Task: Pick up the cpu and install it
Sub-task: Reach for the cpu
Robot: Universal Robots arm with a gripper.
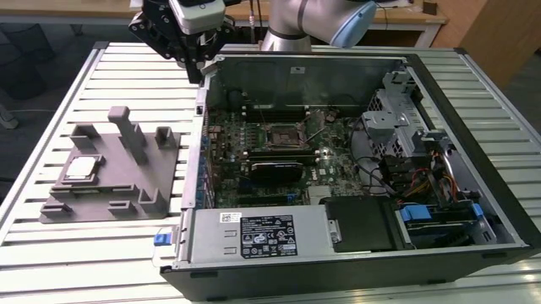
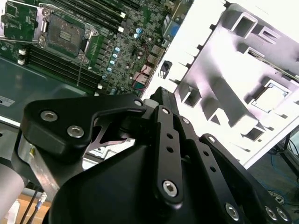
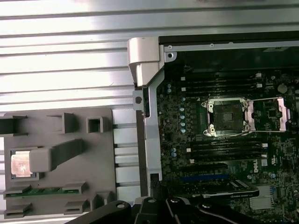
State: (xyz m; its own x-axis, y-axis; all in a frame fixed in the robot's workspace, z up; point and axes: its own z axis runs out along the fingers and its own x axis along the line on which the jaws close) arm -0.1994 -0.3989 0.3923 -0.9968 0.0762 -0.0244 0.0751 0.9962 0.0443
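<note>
Silver cpu [image 1: 81, 168] lies cradled in the grey fixture [image 1: 127, 187], likely for easy pickup; my end effector [image 1: 192, 58] hovers apart, closed and empty.

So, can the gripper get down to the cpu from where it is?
Probably yes. The cpu lies uncovered in the grey fixture, outside the computer case; the gripper hangs near the case's corner. The fixture's posts stand close beside the cpu.
</note>
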